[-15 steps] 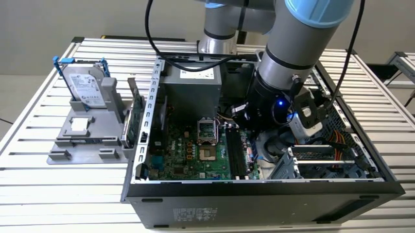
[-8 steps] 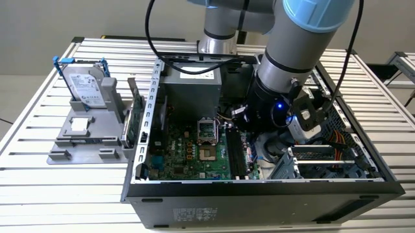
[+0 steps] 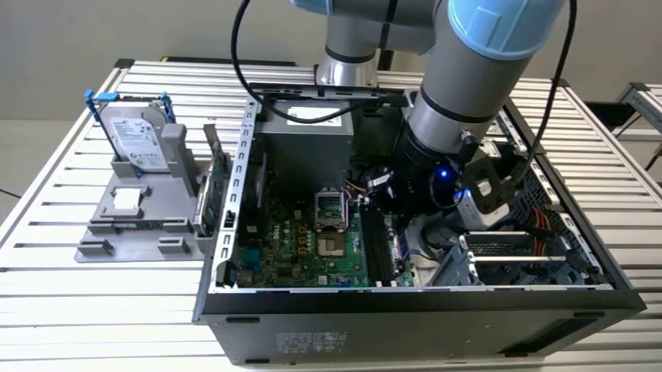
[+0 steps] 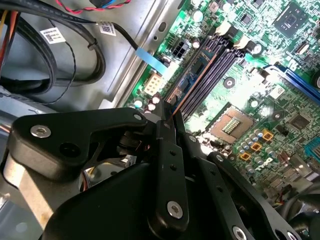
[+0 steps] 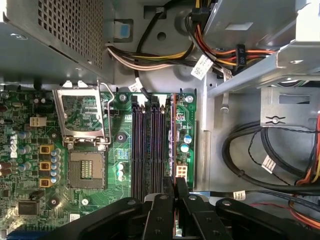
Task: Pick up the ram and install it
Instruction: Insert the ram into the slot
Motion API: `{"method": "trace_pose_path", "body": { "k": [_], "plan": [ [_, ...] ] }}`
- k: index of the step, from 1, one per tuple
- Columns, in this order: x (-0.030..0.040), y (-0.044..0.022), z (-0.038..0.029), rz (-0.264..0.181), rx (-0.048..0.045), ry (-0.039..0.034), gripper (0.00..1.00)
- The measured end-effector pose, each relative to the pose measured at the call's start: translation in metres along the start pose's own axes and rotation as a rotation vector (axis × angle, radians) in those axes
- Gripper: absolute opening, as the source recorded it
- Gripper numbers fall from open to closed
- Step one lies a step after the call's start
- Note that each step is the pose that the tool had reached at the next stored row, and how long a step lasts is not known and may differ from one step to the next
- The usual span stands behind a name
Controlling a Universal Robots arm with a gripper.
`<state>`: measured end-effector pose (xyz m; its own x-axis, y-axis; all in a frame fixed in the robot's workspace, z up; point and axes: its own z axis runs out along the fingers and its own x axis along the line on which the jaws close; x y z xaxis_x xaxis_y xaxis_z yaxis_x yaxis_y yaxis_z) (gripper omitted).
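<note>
Install step: the pincer [image 5: 174, 197] pinches the ram [image 5: 173, 140] edge-on over the motherboard's memory slots [image 5: 147, 145], needing square alignment.

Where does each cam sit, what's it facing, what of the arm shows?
Exterior view: off the arm, above, looking down at the open computer case; arm reaching in.
First wrist view: on the wrist, facing the motherboard; gripper at the edge.
Second wrist view: on the wrist, angled across the board; gripper closed on the ram.
Both wrist views share the memory slots.
</note>
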<state>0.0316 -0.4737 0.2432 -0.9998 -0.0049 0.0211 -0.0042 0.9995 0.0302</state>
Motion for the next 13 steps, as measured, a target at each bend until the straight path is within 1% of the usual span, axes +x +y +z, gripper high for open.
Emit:
{"method": "trace_pose_path", "body": {
  "k": [9, 13],
  "plan": [
    [0.0018, -0.0021, 0.0070, 0.000, 0.0000, 0.0001, 0.00],
    [0.0030, -0.0037, 0.0091, 0.000, 0.0000, 0.0001, 0.00]
  ]
}}
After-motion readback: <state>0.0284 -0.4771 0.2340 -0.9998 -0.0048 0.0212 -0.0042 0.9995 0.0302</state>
